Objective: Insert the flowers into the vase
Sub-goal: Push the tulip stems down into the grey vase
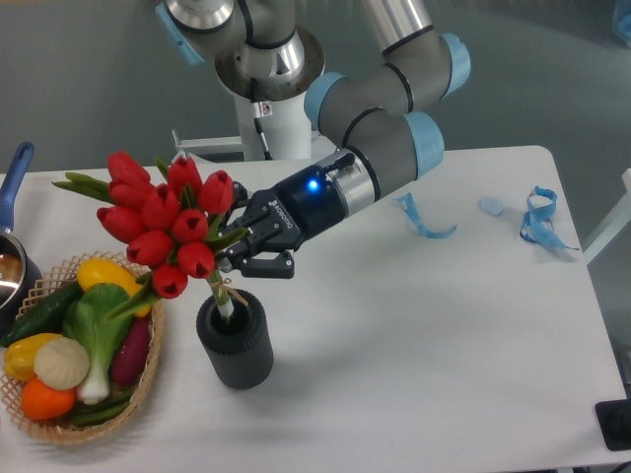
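Observation:
The flowers (163,222), a bunch of red tulip buds with green leaves, lean up and to the left above the vase (236,344). Their bound pale stems (223,301) reach down into the vase's round mouth. The vase is a short dark grey ribbed cylinder standing upright on the white table. My gripper (240,256) comes in from the right and is shut on the flowers just below the buds, directly above the vase's mouth.
A wicker basket (146,370) of toy vegetables sits just left of the vase. A pot with a blue handle (15,177) is at the far left edge. Blue ribbon scraps (424,222) (539,219) lie at the right of the table.

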